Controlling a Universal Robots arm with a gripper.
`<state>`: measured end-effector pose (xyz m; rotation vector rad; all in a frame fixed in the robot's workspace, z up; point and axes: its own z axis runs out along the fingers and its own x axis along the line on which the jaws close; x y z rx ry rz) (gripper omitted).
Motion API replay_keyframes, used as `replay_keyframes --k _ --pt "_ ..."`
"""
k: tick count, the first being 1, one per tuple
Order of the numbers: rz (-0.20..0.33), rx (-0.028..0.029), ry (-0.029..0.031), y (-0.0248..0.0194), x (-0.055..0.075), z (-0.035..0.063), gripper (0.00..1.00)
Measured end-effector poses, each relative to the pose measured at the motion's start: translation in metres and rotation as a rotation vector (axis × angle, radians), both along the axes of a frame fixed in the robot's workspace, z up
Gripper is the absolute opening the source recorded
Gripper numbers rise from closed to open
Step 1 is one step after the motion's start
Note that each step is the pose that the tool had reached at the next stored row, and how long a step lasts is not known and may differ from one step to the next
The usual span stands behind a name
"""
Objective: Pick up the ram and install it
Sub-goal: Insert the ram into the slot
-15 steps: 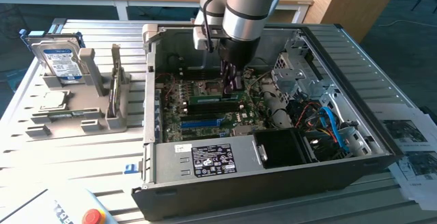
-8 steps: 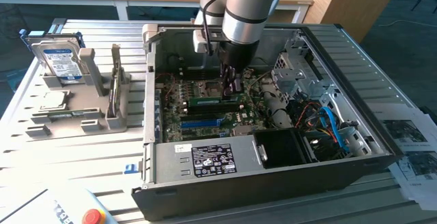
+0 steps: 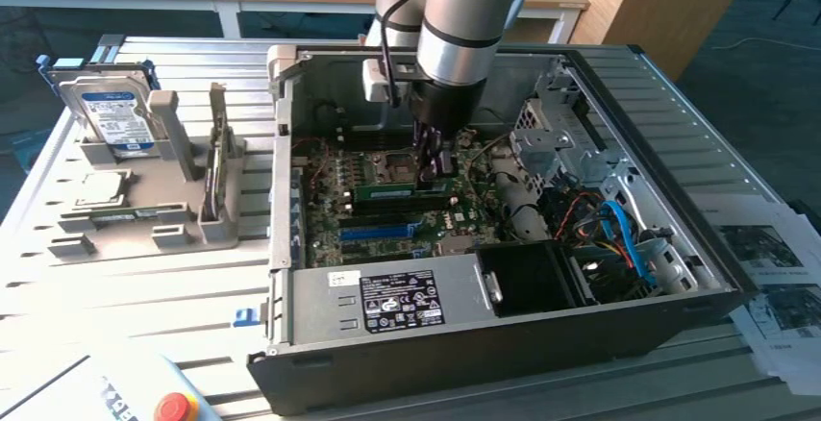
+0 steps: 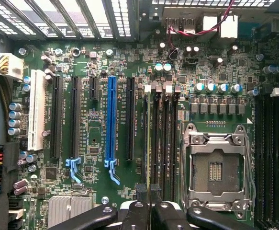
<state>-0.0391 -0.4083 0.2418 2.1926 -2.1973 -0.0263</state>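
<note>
Gripper [image 3: 436, 176] fingers pinched narrow on the ram [image 3: 385, 190], which I judge is held edge-on at the memory slots [image 4: 165, 139] mid-motherboard [image 3: 336, 234], beside the CPU socket [image 4: 216, 170]; my worry: any skew against the slot jams it; pressing then flexes the board.

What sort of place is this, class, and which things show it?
Probably a computer assembly or repair bench: an open computer case, a hard drive racked beside it, a robot arm reaching inside.
</note>
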Motion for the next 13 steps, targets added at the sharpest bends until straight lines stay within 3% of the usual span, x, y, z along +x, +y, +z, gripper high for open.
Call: replay_keyframes --k 13 --pt "0.000 0.0001 -0.0002 0.0000 -0.0004 -0.0028 0.12"
